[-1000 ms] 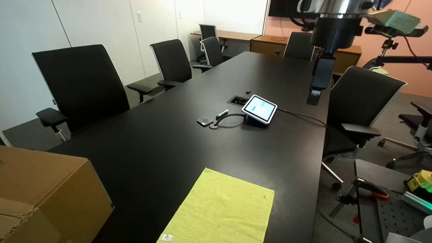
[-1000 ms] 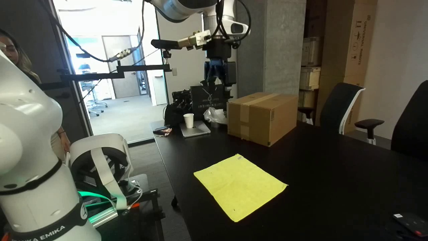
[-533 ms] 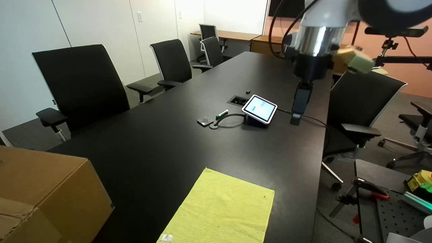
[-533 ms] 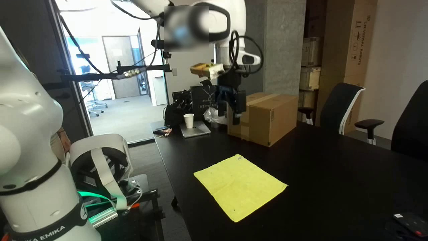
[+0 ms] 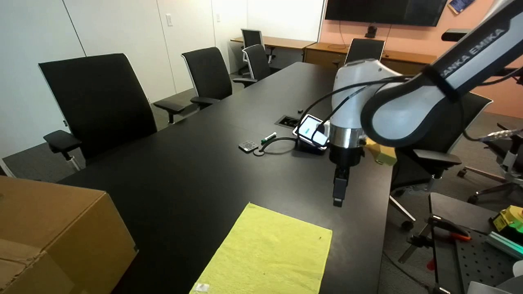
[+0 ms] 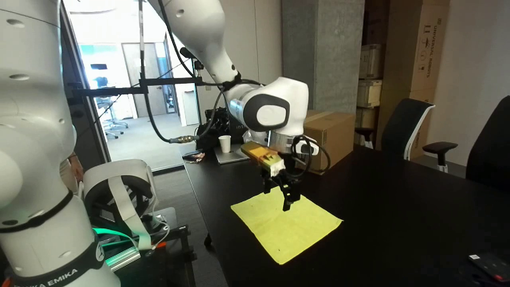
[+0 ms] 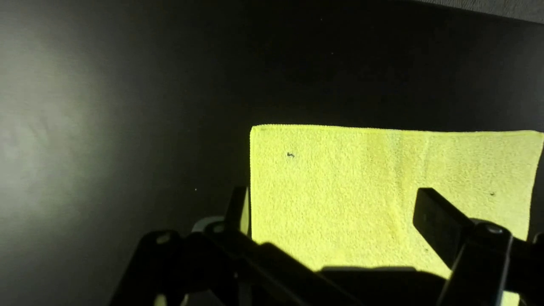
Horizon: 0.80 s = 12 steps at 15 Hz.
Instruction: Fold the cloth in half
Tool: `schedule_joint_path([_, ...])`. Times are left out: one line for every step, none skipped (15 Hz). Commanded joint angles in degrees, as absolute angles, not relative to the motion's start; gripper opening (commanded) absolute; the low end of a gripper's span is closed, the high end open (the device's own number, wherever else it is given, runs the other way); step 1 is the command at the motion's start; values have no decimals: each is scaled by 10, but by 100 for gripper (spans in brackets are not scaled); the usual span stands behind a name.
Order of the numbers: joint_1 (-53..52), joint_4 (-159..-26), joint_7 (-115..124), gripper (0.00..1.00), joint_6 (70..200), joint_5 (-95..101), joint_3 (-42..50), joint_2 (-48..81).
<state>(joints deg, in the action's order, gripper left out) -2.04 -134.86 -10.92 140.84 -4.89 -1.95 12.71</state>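
Cloth [image 6: 291,229] lies flat on the desk [image 6: 398,223], apart from the box [image 6: 338,135]. Your pincer [image 7: 333,210] hangs raised, its jaws spread wide; whether it is directly over the cloth, you can't quite judge.

Two cameras off the arm, one on the wrist; cloth [image 7: 340,182] in all three.
In an exterior view: lens above tabletop height, tilted down, facing along the table [image 5: 196,192] toward a wall screen [image 5: 386,11] well behind the gripper [image 5: 338,202]; cardboard box [image 5: 81,237] near, on the camera's side of the gripper, cropped. In an exterior view with the arm's lower part [image 6: 40,231] close at the frame's edge: also from above, roughly opposite facing, cardboard box and concrete pillar [image 6: 338,56] beyond the gripper. Both exterior views share gripper, cloth, cardboard box, part of the table. Wrist view: nearest, looking down past the gripper onto cloth and table below it.
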Motion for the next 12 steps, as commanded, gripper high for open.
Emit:
schedule_joint_path([7, -1317, -176, 100, 1468, -90, -45, 209])
schedule_joint_path([15, -1313, -188, 100, 1480, -100, -54, 228])
schedule_joint_path([23, -1306, -195, 100, 1490, -110, -64, 247])
schedule_joint_path([31, -1301, -199, 100, 1496, -119, -73, 260])
schedule_joint_path([35, -1294, -196, 100, 1510, -125, -80, 280])
schedule_joint_path([40, -1290, -192, 100, 1525, -132, -88, 296])
schedule_joint_path([44, -1287, -186, 100, 1533, -135, -95, 307])
schedule_joint_path([39, -1284, -170, 100, 1548, -127, -91, 321])
schedule_joint_path([40, -1281, -163, 100, 1556, -126, -94, 332])
schedule_joint_path([35, -1281, -150, 100, 1565, -119, -89, 342])
schedule_joint_path([39, -1284, -148, 100, 1568, -122, -96, 345])
schedule_joint_path([38, -1284, -140, 100, 1574, -120, -95, 352])
